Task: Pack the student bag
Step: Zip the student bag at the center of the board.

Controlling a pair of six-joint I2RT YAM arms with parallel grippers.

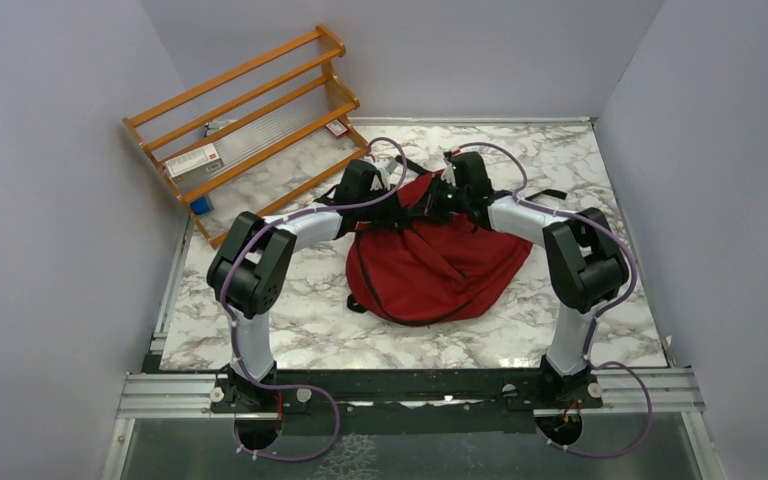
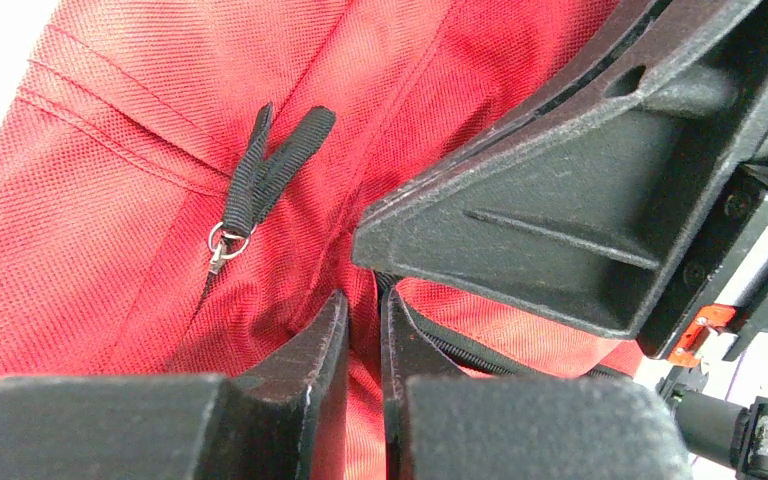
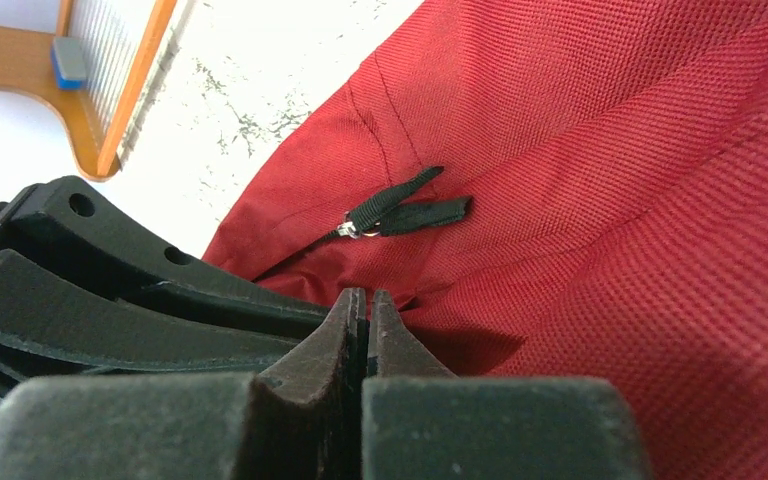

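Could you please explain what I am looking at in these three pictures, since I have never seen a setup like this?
Two robot arms are bolted to a marble table. The wide picture comes from a camera above and behind them; the two close-ups come from cameras on the wrists. A dark red backpack lies on the table, and a wooden rack sits at the far left. The left claw pinches a fold of the backpack; the right claw is shut close by, near a black zipper pull.
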